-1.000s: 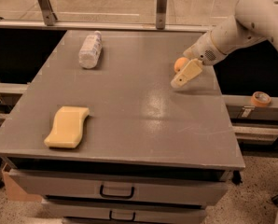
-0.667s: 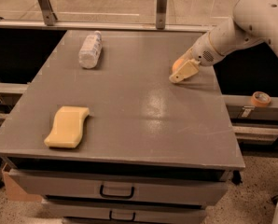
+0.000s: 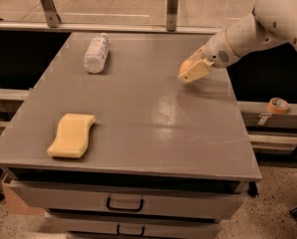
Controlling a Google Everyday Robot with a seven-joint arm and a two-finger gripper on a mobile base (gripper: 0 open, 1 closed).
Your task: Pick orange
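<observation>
The orange [image 3: 185,64] is a small round fruit on the grey table [image 3: 138,128], at its far right. Only its left part shows; the rest is hidden behind the gripper. My gripper [image 3: 194,70], cream-coloured at the end of the white arm [image 3: 248,31], reaches in from the right and sits right against the orange, covering its right side. Whether the orange rests on the table or is held just above it, I cannot tell.
A pale yellow wavy sponge [image 3: 72,135] lies at the table's near left. A plastic bottle [image 3: 95,54] lies on its side at the far left. A roll of tape [image 3: 278,105] sits on a rail to the right. Drawers are under the table front.
The gripper has moved a little left and farther back, closing in over the orange. More of the orange is now covered than a second ago.
</observation>
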